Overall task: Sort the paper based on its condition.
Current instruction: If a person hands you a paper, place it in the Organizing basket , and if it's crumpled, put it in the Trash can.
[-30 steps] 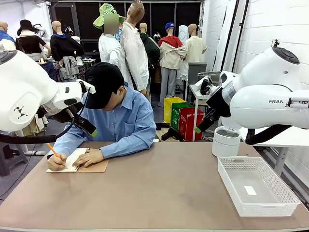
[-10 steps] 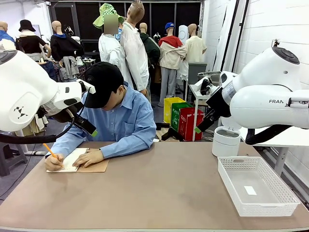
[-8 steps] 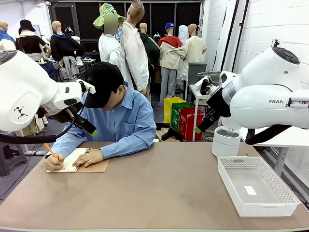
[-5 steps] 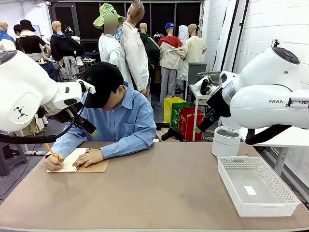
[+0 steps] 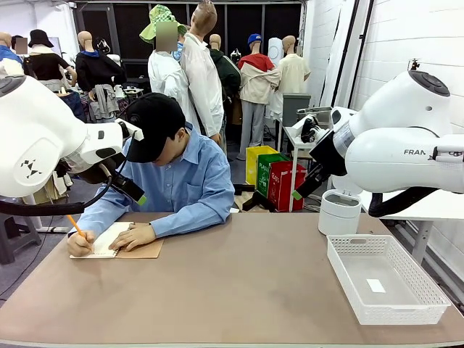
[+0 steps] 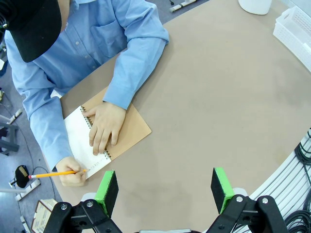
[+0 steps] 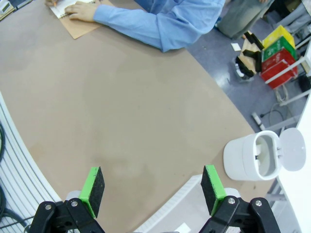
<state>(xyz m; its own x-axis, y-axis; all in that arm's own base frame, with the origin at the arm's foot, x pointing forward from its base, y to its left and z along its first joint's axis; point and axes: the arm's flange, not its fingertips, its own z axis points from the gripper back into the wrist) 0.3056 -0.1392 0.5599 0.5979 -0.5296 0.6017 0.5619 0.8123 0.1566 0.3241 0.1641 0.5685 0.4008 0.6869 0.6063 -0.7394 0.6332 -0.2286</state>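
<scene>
Paper point(image 6: 77, 133): white page in the open spiral notebook point(image 6: 132, 132), at the table's point(image 5: 239, 290) far left corner. The person's writing hand point(image 6: 73, 172) holds a pencil point(image 6: 56, 173) with its tip on the page; the other hand point(image 6: 104, 128) lies flat on it.
Left gripper point(image 6: 160, 187): fingers wide apart, empty, above the table's left side.
Right gripper point(image 7: 153, 187): fingers wide apart, empty, above the right side.
White basket point(image 5: 428, 290): near right corner.

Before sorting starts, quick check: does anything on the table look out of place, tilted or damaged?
Nothing stands out. The notebook lies flat under the person's hand, the white basket and white bin stand upright, and the robot's left hand and right hand hang open above the table.
</scene>
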